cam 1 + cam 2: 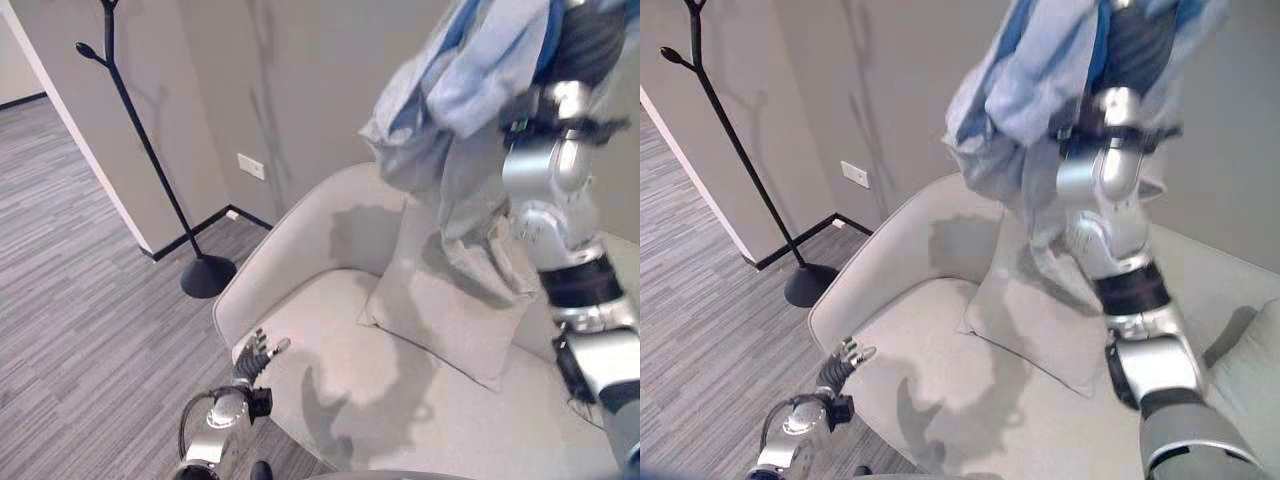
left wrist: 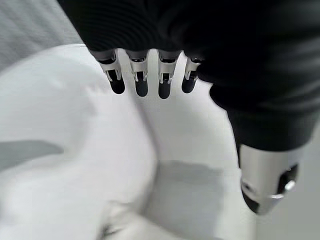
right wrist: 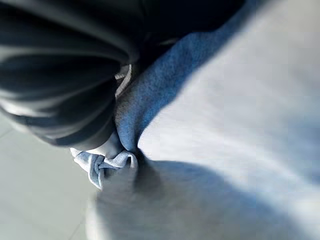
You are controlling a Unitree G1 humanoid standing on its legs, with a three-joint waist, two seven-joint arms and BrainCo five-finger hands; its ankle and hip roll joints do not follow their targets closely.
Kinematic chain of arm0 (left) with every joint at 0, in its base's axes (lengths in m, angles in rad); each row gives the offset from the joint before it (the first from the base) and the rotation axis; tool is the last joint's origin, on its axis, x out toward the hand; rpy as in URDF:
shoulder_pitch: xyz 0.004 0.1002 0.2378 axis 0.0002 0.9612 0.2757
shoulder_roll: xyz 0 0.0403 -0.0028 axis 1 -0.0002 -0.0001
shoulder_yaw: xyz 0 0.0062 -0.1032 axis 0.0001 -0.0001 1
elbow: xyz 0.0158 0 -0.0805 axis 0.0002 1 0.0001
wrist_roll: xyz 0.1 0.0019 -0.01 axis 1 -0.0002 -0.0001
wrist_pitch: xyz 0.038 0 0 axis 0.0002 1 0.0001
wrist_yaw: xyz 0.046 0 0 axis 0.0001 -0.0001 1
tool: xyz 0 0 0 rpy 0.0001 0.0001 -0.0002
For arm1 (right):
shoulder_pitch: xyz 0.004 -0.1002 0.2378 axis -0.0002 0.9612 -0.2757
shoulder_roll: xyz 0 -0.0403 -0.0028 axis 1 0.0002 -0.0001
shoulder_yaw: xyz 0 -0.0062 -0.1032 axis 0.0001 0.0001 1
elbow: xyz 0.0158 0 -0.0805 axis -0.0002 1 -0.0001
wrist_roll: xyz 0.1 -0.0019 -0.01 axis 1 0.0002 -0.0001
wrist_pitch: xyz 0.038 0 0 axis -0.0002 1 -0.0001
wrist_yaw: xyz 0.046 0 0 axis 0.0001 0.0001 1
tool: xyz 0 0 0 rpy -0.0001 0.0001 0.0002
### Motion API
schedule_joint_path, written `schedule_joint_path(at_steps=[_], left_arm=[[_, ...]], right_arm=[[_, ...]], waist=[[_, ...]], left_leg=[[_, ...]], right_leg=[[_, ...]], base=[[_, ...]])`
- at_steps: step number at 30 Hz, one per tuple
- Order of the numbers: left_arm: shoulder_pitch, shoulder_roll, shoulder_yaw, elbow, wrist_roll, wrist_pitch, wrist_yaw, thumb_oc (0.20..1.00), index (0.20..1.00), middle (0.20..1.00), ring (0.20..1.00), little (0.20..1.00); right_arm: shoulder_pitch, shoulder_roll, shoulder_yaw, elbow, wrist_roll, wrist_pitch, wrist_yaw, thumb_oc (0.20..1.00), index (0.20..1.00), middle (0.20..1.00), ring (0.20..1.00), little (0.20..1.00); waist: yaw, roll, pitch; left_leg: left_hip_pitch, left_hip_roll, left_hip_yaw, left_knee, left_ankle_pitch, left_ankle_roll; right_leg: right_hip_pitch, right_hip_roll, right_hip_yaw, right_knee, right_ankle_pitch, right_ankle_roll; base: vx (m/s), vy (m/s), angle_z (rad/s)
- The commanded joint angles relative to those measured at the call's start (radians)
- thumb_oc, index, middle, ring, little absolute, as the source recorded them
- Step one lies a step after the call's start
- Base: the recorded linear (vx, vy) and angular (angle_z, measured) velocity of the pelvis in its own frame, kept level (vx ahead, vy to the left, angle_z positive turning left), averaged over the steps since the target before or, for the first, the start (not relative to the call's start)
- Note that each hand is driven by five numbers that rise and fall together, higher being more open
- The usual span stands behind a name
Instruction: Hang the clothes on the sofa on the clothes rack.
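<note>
1. Grey wood-grain flooring (image 1: 70, 260) is running beneath a pale grey sofa (image 1: 330, 400) standing against a grey wall (image 1: 300, 90).
2. Nearest, the left hand (image 1: 255, 357) is hovering at the sofa's front edge, fingers (image 2: 140, 80) straight and relaxed, holding nothing.
3. Farther back, a grey cushion (image 1: 440, 310) is leaning on the sofa.
4. Above it, the right hand (image 1: 585, 45) is holding up a light blue garment (image 1: 450, 100), bunched cloth pinched against its cover.
5. Farthest left, a black clothes rack (image 1: 150, 160) is standing apart, bare.

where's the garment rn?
In the eye views the blue garment hangs bunched from the raised right hand on the robot's right, above the sofa and its cushion; the rack stands far left by the wall.
</note>
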Motion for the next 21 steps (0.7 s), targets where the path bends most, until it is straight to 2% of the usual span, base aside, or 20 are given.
schedule_joint_path(at_steps=[1,5,6,8,11,13,16,19,21], left_arm=[[-0.102,0.061,0.030,-0.029,0.095,-0.114,0.094,1.000,1.000,1.000,1.000,1.000],[-0.178,0.085,0.035,-0.025,0.292,-0.146,0.260,1.000,1.000,1.000,1.000,1.000],[-0.209,0.117,0.028,-0.057,0.382,-0.148,0.323,1.000,1.000,1.000,1.000,1.000],[-0.218,0.131,0.034,-0.079,0.414,-0.148,0.353,1.000,1.000,1.000,1.000,1.000],[-0.231,0.181,0.068,-0.190,0.511,-0.151,0.419,1.000,1.000,1.000,1.000,1.000],[-0.225,0.206,0.091,-0.260,0.561,-0.141,0.437,1.000,1.000,1.000,1.000,1.000],[-0.201,0.280,0.146,-0.461,0.676,-0.147,0.448,1.000,1.000,1.000,1.000,1.000],[-0.179,0.287,0.159,-0.544,0.678,-0.158,0.433,1.000,1.000,1.000,1.000,1.000],[-0.165,0.274,0.141,-0.632,0.631,-0.186,0.398,1.000,1.000,1.000,1.000,1.000]], right_arm=[[-0.105,-0.023,0.020,0.027,0.022,-0.065,-0.010,0.200,0.200,0.200,0.200,0.200],[-0.165,-0.029,0.071,0.018,0.035,-0.107,-0.026,0.200,0.200,0.200,0.200,0.200],[-0.198,-0.032,0.098,0.023,0.062,-0.131,-0.027,0.200,0.200,0.200,0.200,0.200],[-0.205,-0.037,0.110,0.019,0.072,-0.140,-0.025,0.200,0.200,0.200,0.200,0.200],[-0.158,-0.038,0.135,-0.083,0.073,-0.147,-0.010,0.200,0.200,0.200,0.200,0.200],[-0.099,-0.042,0.146,-0.176,0.061,-0.135,0.009,0.200,0.200,0.200,0.200,0.200],[0.053,-0.088,0.191,-0.342,0.074,-0.098,0.095,0.200,0.200,0.200,0.200,0.200],[0.094,-0.111,0.205,-0.388,0.106,-0.091,0.130,0.200,0.200,0.200,0.200,0.200],[0.122,-0.156,0.224,-0.425,0.149,-0.089,0.167,0.200,0.200,0.200,0.200,0.200]], waist=[[0.022,-0.062,-0.024],[0.015,-0.081,-0.037],[0.012,-0.083,-0.041],[0.011,-0.082,-0.040],[0.006,-0.076,-0.042],[0.005,-0.073,-0.043],[0.010,-0.064,-0.037],[0.013,-0.065,-0.035],[0.015,-0.069,-0.030]], left_leg=[[0.124,0.044,0.020,0.007,-0.126,-0.055],[0.143,0.043,0.033,0.007,-0.134,-0.054],[0.151,0.041,0.041,0.007,-0.137,-0.052],[0.155,0.039,0.044,0.007,-0.139,-0.051],[0.164,0.035,0.049,0.007,-0.146,-0.048],[0.171,0.032,0.052,0.007,-0.150,-0.046],[0.184,0.024,0.051,0.007,-0.156,-0.040],[0.188,0.020,0.048,0.007,-0.158,-0.038],[0.188,0.015,0.043,0.007,-0.158,-0.034]], right_leg=[[-0.040,-0.076,0.045,0.007,0.035,0.059],[-0.035,-0.075,0.056,0.007,0.037,0.062],[-0.035,-0.077,0.061,0.007,0.043,0.065],[-0.034,-0.077,0.065,0.007,0.043,0.067],[-0.031,-0.082,0.069,0.008,0.045,0.071],[-0.028,-0.085,0.072,0.009,0.044,0.073],[-0.019,-0.094,0.067,0.015,0.043,0.078],[-0.014,-0.096,0.065,0.015,0.043,0.081],[-0.012,-0.101,0.062,0.016,0.044,0.084]], base=[[-0.01,0.008,-0.03],[0.00,0.008,-0.02],[0.00,0.030,-0.11],[0.00,0.032,-0.20],[0.00,0.039,-0.06],[0.01,0.040,-0.03],[0.00,0.050,-0.11],[0.00,0.025,-0.03],[-0.01,0.032,0.00]])
